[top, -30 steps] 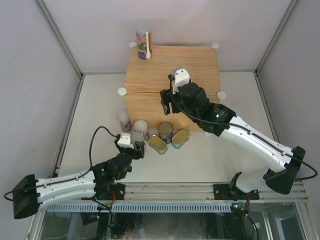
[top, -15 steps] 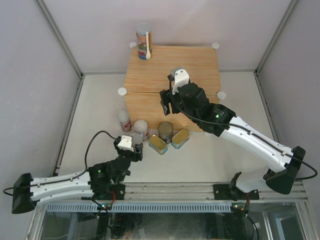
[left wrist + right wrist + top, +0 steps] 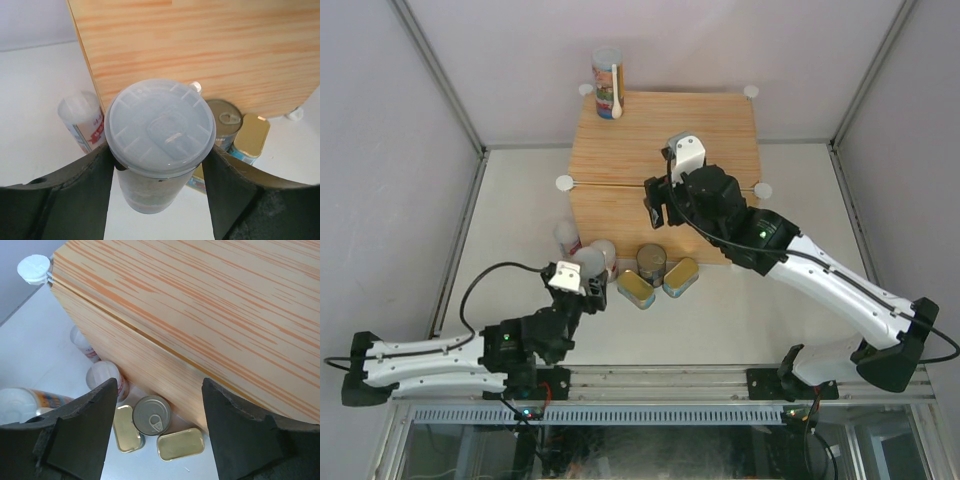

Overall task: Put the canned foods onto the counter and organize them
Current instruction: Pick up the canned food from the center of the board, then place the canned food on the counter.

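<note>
My left gripper (image 3: 582,278) is shut on a tall white-lidded can (image 3: 588,262) and holds it above the table, in front of the wood-grain counter (image 3: 710,125). In the left wrist view the can (image 3: 160,127) sits between both fingers. Two more white-lidded cans (image 3: 567,237) (image 3: 607,250), a dark metal-topped can (image 3: 651,262) and two flat gold tins (image 3: 636,290) (image 3: 681,277) stand on the table against the counter's front. One tall can (image 3: 608,82) stands at the counter's far left corner. My right gripper (image 3: 658,205) is open and empty above the counter's front edge (image 3: 150,342).
White round connectors (image 3: 564,183) (image 3: 763,190) stick out at the counter's corners. Grey walls close in the left, right and far sides. The metal rail (image 3: 660,385) carrying the arm bases runs along the near edge.
My left gripper has risen and moved slightly towards the counter with the white-lidded can in it. My right gripper has shifted slightly to the right above the counter.
</note>
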Action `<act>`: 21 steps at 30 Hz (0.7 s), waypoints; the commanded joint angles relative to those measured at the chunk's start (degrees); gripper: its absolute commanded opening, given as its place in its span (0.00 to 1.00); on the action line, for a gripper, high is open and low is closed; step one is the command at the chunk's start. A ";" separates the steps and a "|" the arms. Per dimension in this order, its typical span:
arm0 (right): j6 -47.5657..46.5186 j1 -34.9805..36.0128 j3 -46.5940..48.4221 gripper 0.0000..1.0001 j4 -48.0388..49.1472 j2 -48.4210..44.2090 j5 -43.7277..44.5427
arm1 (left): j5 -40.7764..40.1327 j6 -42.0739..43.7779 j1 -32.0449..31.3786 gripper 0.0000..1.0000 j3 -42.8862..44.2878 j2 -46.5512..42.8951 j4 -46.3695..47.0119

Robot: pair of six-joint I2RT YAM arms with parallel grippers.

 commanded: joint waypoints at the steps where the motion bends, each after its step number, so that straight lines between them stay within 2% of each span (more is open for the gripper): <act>1: -0.90 0.42 0.15 0.68 3.19 -2.98 1.17 | -4.26 5.58 -1.35 0.00 12.64 0.68 4.28; 16: -1.85 0.24 1.97 0.68 4.54 -3.14 1.20 | -2.61 12.03 -0.77 0.00 42.99 11.63 -4.32; 21: -2.24 -0.01 3.38 0.68 4.37 -2.86 1.21 | 2.74 8.69 3.75 0.00 55.07 16.75 -14.69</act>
